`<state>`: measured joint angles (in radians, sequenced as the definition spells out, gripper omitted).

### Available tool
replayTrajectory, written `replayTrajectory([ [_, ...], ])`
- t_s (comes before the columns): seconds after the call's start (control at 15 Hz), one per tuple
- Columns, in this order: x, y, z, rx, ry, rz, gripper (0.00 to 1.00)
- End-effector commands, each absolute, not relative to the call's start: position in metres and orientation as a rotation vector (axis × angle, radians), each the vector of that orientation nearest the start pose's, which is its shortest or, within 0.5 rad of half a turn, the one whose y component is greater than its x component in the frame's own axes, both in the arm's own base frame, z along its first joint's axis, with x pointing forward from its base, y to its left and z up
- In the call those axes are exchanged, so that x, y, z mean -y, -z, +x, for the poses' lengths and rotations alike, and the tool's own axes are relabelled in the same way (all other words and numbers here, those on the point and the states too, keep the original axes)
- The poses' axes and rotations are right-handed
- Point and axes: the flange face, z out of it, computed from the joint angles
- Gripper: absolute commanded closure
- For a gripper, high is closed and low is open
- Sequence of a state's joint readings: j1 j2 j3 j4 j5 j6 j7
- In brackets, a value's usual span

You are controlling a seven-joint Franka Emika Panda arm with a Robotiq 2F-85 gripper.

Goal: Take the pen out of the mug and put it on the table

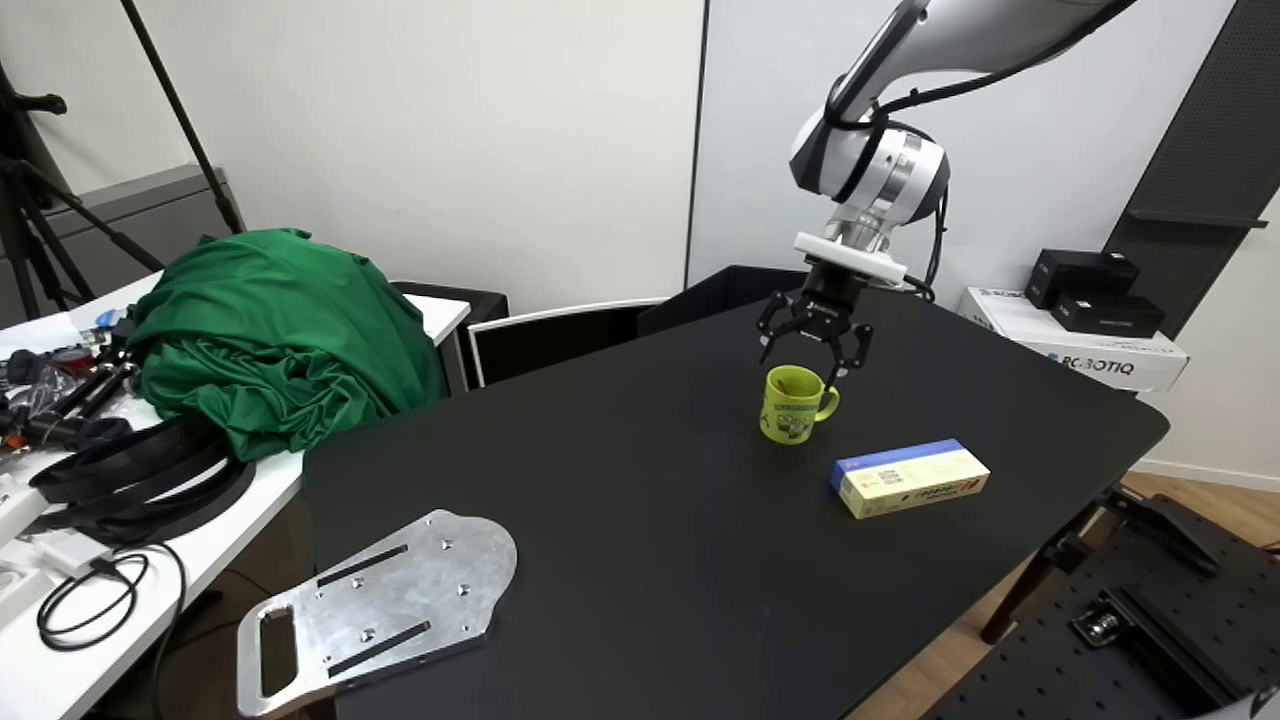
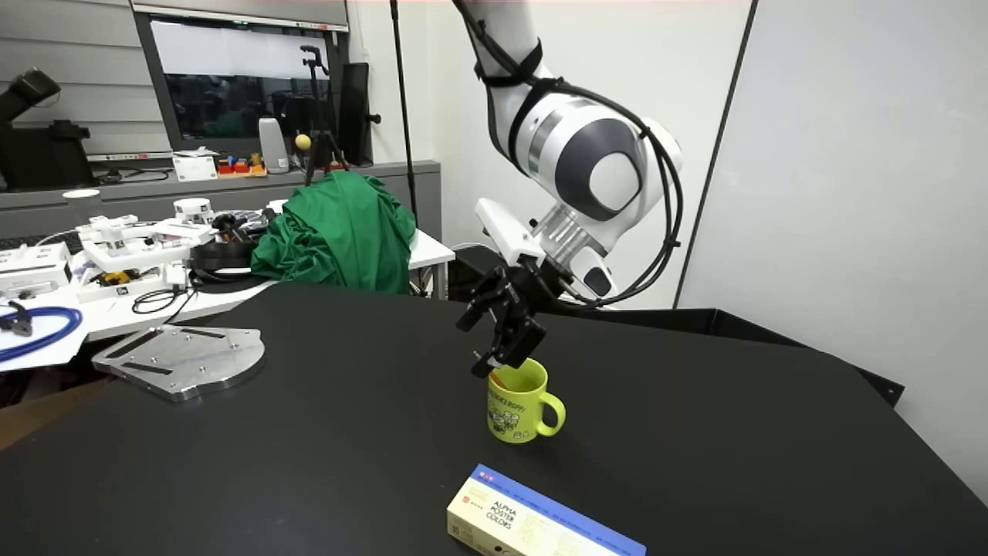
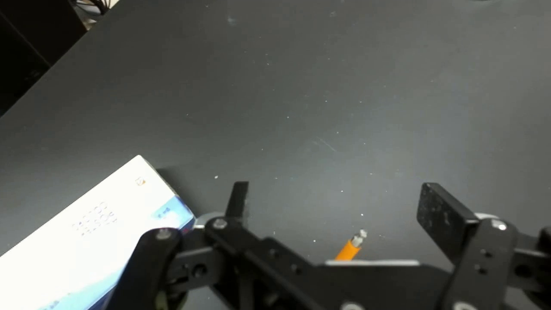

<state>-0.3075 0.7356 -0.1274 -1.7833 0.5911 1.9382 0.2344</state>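
The lime green mug (image 1: pixel 788 420) stands upright on the black table (image 1: pixel 640 560); it also shows in an exterior view (image 2: pixel 513 417), its handle to the right there. The orange pen (image 2: pixel 496 379) leans inside the mug at its rim. In the wrist view the silver-tipped end of the pen (image 3: pixel 348 251) shows above the gripper body, between the fingers' directions; the mug is hidden there. My gripper (image 3: pixel 336 200) is open with nothing between its fingertips. In both exterior views the gripper (image 1: pixel 802 364) hangs tilted just above the mug, one finger near the rim; contact cannot be told.
A flat yellow-and-blue box (image 1: pixel 912 478) lies close to the mug; it also shows in the wrist view (image 3: pixel 94 232). A metal plate (image 1: pixel 400 590) lies at a table edge. A white desk with a green cloth (image 1: pixel 290 330) stands beside the table. A wall is behind the arm.
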Motion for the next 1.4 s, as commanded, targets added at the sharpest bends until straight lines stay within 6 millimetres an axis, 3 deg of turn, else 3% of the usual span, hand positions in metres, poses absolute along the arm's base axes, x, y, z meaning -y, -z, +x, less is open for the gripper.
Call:
replayTrajectory([
  [0.0, 0.207, -0.12, 0.561, -1.435, -0.67, -2.185, 0.0],
  [0.4, 0.221, -0.114, 0.58, -1.607, -0.702, -1.983, 0.0],
  [0.73, 0.236, -0.096, 0.591, -1.701, -0.741, -1.823, 0.0],
  [1.33, 0.253, -0.074, 0.587, -1.763, -0.837, -1.743, 0.0],
])
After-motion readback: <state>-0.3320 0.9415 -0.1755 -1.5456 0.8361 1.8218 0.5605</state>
